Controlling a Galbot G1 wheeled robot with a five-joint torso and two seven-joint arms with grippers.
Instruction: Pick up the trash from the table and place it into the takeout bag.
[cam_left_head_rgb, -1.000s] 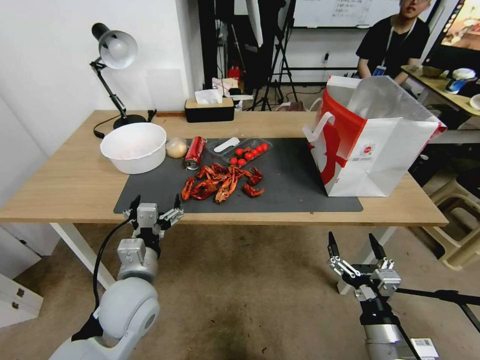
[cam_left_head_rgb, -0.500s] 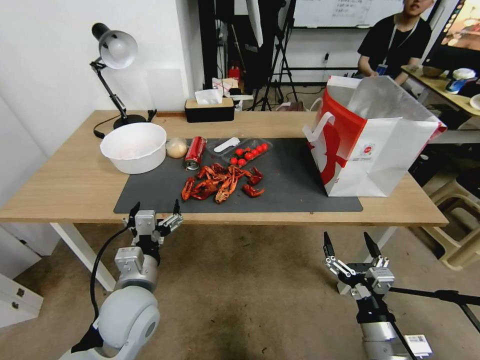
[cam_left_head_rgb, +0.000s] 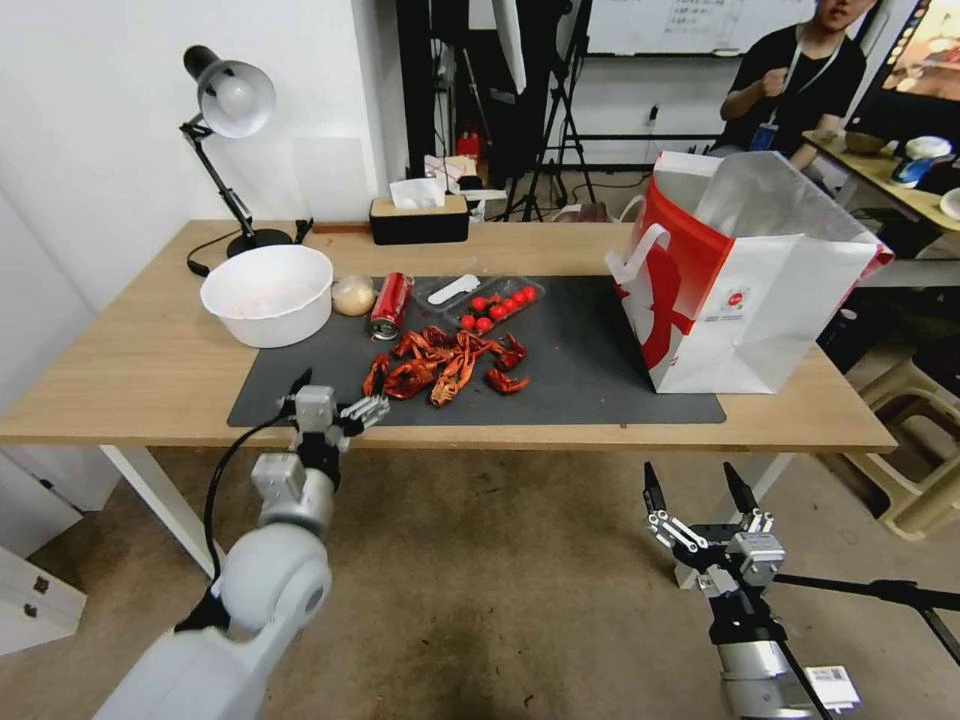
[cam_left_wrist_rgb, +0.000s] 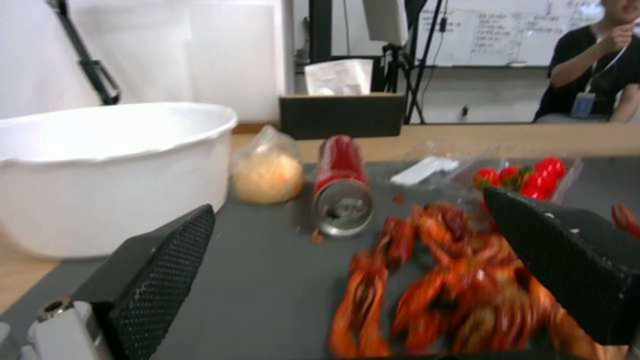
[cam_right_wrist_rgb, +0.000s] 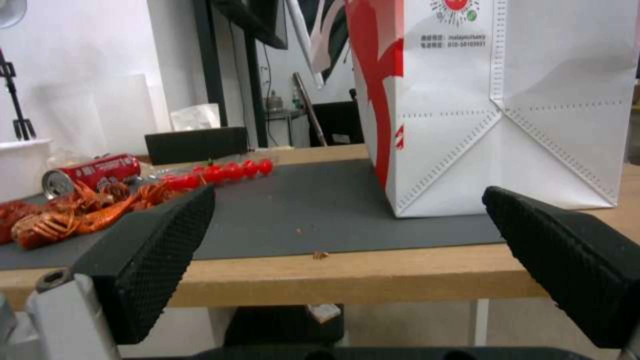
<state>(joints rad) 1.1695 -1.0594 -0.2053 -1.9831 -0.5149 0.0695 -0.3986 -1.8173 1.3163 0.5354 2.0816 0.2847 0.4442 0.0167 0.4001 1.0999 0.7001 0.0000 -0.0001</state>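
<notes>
Since the earlier frames the left gripper (cam_left_head_rgb: 338, 388) has come up and forward over the near edge of the dark grey mat (cam_left_head_rgb: 590, 360), jaws spread wide and holding nothing; the right gripper (cam_left_head_rgb: 698, 484) has hardly shifted, sitting low in front of the table (cam_left_head_rgb: 120, 370), also wide open and empty. Nothing on the mat has moved. Left to right, relative to the mat: desk lamp (cam_left_head_rgb: 226, 110) stands on the table behind the mat's far left corner; big white bowl (cam_left_head_rgb: 267, 293) overlaps that left corner; small beige ball (cam_left_head_rgb: 353, 295) just beside the bowl at the mat's back edge; red soda can (cam_left_head_rgb: 390, 305) lying on its side next to the ball, open end facing the robot. In the left wrist view the can (cam_left_wrist_rgb: 343, 187) and ball (cam_left_wrist_rgb: 268, 172) sit between the spread fingers (cam_left_wrist_rgb: 163, 272), well ahead of them. Black tissue box (cam_left_head_rgb: 418, 218) is on bare wood behind the mat. Clear tray of red cherry tomatoes (cam_left_head_rgb: 495, 303) is at mat centre-back, with the red crayfish shells (cam_left_head_rgb: 445, 366) piled just in front of it, near the left gripper. Takeout bag (cam_left_head_rgb: 745, 290) stands upright on the mat's right end, mouth open, silvery lining showing. In the right wrist view the bag (cam_right_wrist_rgb: 507, 100) rises beyond the table edge, between that gripper's wide-set fingers (cam_right_wrist_rgb: 153, 250).
</notes>
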